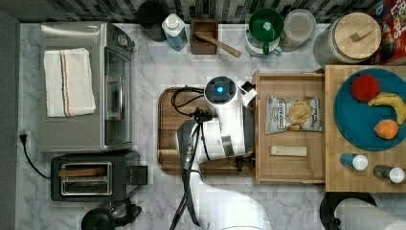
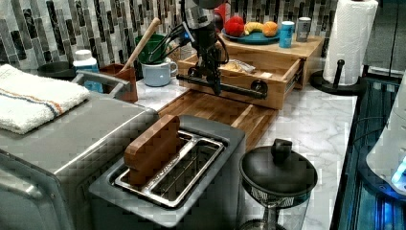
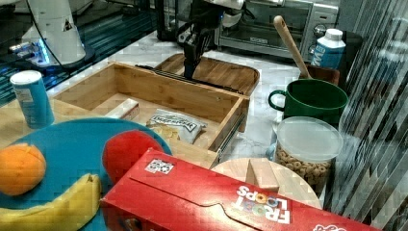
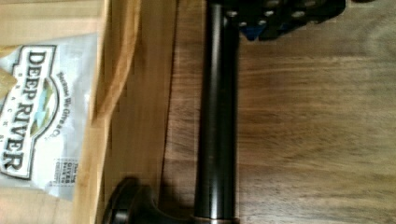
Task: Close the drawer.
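Top view, overall: the task is not yet done; the drawer [image 1: 290, 167] stands pulled far out from under the butcher-block top [image 1: 335, 158], toward the top view's left, with nearly its whole floor uncovered.
Drawer contents: a chip bag [image 1: 293, 114] and a small pale block [image 1: 288, 151] lie on the plywood bottom.
Cutting board: the dark board [image 1: 167, 139] lies just beside the drawer front, on the top view's left.
Handle: the dark bar handle [image 2: 234, 89] runs along the drawer front, over the board.
Gripper: the gripper [image 2: 215, 86] reaches down at the handle's far part in the left view; I cannot tell whether its fingers are apart or clamped on the bar.
What is left: by my judgement the whole push inward, until the front meets the block.
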Controlling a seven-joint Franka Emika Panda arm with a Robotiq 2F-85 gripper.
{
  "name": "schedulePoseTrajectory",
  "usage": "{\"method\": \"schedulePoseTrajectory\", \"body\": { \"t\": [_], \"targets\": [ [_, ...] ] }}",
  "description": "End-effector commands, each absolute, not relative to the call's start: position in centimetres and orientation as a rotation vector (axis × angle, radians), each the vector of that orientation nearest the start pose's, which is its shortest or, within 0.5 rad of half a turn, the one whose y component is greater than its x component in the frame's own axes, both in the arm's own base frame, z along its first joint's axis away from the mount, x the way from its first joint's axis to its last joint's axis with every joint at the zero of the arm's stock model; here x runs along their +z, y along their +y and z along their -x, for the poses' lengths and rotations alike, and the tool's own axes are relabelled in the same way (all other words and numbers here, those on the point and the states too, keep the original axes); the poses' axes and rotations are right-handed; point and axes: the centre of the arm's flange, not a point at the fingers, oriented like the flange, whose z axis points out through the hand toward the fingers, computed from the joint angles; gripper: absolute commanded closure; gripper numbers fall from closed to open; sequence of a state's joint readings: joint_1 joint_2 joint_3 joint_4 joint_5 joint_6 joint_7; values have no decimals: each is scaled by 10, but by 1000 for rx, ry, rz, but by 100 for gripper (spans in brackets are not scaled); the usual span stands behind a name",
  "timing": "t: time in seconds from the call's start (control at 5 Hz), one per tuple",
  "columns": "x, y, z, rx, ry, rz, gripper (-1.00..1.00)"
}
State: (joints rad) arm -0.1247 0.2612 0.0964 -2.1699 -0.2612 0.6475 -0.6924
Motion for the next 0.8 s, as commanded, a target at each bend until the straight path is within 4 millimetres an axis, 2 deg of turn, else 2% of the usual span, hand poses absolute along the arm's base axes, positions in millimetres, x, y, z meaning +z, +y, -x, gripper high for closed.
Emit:
{"method": "schedulePoseTrajectory", "body": {
  "t": [0.2,0.6,0.8],
  "targets": [
    [288,-36,-570,84,-346,3284,100],
    [280,-92,-569,50,-362,3293,100],
    [292,-123,-559,94,-301,3303,100]
  ]
}}
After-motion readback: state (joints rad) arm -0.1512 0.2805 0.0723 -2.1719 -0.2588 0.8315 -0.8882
